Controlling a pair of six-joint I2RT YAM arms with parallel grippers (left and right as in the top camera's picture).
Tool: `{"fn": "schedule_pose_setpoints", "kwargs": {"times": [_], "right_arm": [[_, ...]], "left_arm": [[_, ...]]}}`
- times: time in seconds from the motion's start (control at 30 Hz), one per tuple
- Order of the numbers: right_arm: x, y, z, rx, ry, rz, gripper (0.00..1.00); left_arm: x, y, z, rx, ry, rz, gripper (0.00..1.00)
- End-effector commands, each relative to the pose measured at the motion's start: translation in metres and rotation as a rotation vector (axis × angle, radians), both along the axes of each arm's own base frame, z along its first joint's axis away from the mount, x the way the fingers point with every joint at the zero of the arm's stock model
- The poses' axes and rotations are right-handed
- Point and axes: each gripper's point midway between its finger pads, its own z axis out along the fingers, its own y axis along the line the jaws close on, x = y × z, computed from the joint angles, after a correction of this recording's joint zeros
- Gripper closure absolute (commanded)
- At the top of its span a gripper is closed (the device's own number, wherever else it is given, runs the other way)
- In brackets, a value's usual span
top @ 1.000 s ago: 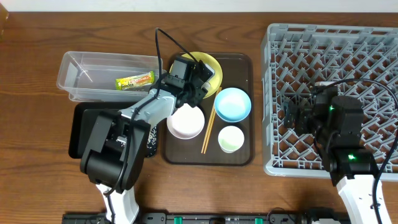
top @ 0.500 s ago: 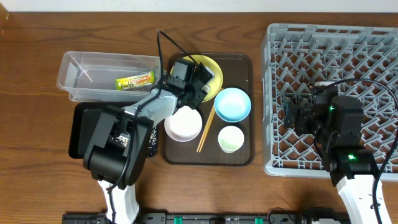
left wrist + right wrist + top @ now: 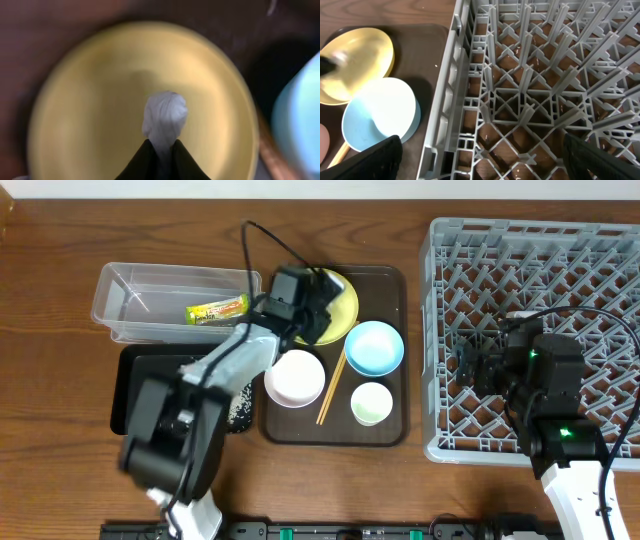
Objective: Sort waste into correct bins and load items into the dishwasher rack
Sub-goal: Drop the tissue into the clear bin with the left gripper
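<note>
My left gripper (image 3: 161,145) is shut on a small white crumpled wad (image 3: 164,114) just above the yellow plate (image 3: 85,110); overhead it hovers over the plate (image 3: 346,312). On the brown tray sit the light blue bowl (image 3: 373,346), white bowl (image 3: 296,377), pale green cup (image 3: 371,402) and chopsticks (image 3: 331,392). The green-and-yellow wrapper (image 3: 216,310) lies in the clear tub (image 3: 120,298). White rice grains (image 3: 238,405) lie in the black tray (image 3: 135,385). My right gripper (image 3: 482,155) stands open over the grey rack (image 3: 530,75), nothing between its fingers.
The brown serving tray (image 3: 392,280) lies between the bins and the dishwasher rack (image 3: 600,250). The rack's left wall (image 3: 447,90) stands next to the blue bowl (image 3: 380,115). A black cable (image 3: 262,240) loops above the left arm.
The left gripper's jaws have closed on the white wad over the yellow plate, and the left arm has swung slightly. The right arm has not moved.
</note>
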Motion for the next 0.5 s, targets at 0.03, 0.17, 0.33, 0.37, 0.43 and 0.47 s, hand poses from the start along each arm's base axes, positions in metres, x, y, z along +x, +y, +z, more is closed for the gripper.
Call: {"fn": "schedule_pose_setpoints", "kwargs": {"times": [0.03, 0.17, 0.33, 0.37, 0.43, 0.47], "right_arm": [[0.003, -0.006, 0.007, 0.003, -0.015, -0.025, 0.01], [0.003, -0.006, 0.007, 0.003, -0.015, -0.025, 0.01], [0.004, -0.006, 0.008, 0.003, -0.021, -0.025, 0.01], [0.004, -0.006, 0.009, 0.003, -0.022, -0.025, 0.01], [0.004, -0.005, 0.009, 0.003, -0.022, -0.025, 0.01], [0.004, -0.005, 0.009, 0.003, -0.022, -0.025, 0.01]], "left_arm": [[0.011, 0.023, 0.079, -0.120, -0.116, 0.183, 0.89], [0.010, 0.070, 0.114, -0.177, -0.135, 0.399, 0.91], [0.000, 0.131, 0.110, -0.246, -0.030, 0.650, 0.90], [-0.002, 0.143, 0.105, -0.260, -0.004, 0.703, 0.91], [-0.005, 0.168, 0.093, -0.295, 0.050, 0.820, 0.90], [-0.006, 0.179, 0.088, -0.313, 0.068, 0.871, 0.90]]}}
